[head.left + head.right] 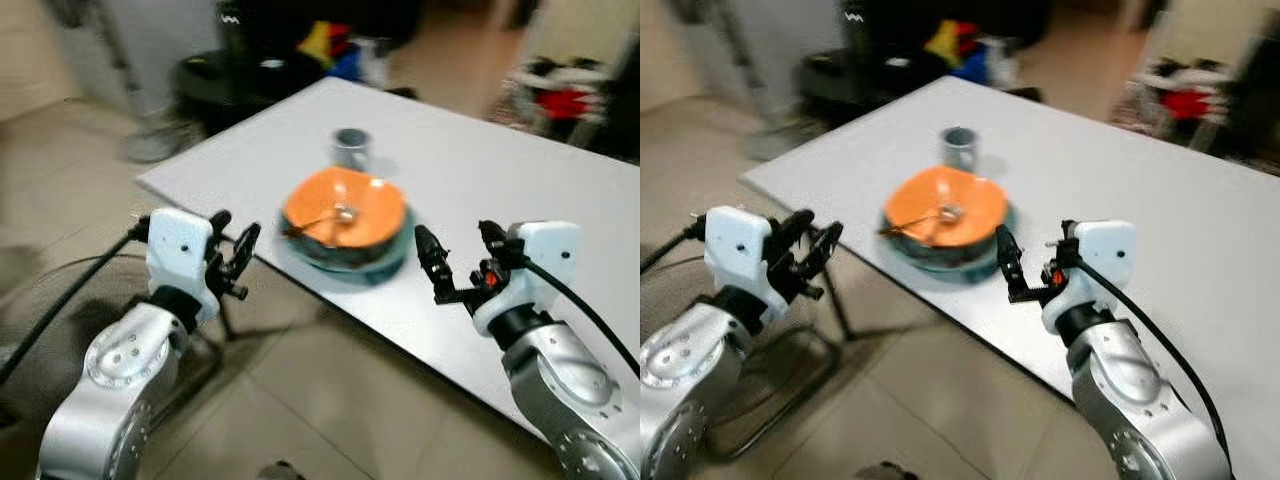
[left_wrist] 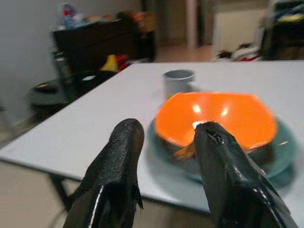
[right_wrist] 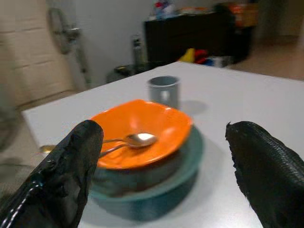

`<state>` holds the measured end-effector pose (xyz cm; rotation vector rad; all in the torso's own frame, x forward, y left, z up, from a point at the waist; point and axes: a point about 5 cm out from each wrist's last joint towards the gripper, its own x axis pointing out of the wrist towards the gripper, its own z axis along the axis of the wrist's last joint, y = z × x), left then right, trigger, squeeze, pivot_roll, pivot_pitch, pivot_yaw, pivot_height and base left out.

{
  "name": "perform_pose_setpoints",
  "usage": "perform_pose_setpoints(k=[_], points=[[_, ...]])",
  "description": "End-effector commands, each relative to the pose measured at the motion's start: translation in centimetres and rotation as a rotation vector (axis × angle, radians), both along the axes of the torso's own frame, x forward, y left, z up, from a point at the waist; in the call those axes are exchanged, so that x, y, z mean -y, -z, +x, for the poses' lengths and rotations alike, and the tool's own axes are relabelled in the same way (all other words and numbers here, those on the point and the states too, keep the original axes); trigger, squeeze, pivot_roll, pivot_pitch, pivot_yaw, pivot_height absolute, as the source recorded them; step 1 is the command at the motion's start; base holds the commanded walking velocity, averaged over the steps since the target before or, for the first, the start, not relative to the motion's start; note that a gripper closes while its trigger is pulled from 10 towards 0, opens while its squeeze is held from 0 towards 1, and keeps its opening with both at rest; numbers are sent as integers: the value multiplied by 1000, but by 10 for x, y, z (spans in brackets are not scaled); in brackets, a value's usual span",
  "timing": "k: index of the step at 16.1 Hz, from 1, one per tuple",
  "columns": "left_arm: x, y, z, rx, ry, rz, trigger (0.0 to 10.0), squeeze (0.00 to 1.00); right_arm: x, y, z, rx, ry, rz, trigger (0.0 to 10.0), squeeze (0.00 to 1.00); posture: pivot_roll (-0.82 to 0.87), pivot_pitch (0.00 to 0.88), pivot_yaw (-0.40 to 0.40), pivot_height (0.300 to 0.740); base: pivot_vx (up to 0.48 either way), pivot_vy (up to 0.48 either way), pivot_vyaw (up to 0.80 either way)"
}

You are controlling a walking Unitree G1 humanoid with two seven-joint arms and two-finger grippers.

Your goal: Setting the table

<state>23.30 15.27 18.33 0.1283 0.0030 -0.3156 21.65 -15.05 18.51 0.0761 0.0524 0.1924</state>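
Nearest, off the table's near edge and over the tiled floor: left gripper, fingers parted by a narrow gap, nothing held. Over the white table near its edge, to the right of the dishes: right gripper, fingers spread wide, also holding nothing. Between the two, just in from the edge: teal plate flat on the tabletop, orange bowl stacked upright on it. Inside the bowl, two metal spoons, handles reaching out over the rim toward the table edge. Just beyond the bowl, apart from it: grey mug, upright. Farther back, past the far edge: dark cabinet and blurred colourful clutter on the floor.
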Motion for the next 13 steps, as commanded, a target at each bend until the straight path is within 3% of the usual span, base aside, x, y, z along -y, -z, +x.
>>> perform_pose_setpoints(k=[1,4,12,13], points=[[0,1,-1,-1,-10,29,10000,0,4,1,-1,8,2,-4,10000,1000,108,0,39,740,0,0,800],[-1,5,2,11,-15,96,10000,0,3,11,-3,-32,17,-5,10000,1000,103,0,45,740,0,0,800],[0,3,6,30,-9,84,10000,0,-1,18,-4,-59,-2,6,10000,1000,101,0,48,740,0,0,800],[0,3,5,30,-7,82,10000,0,-3,19,-4,-63,-12,-1,10000,1000,102,0,46,740,0,319,0]])
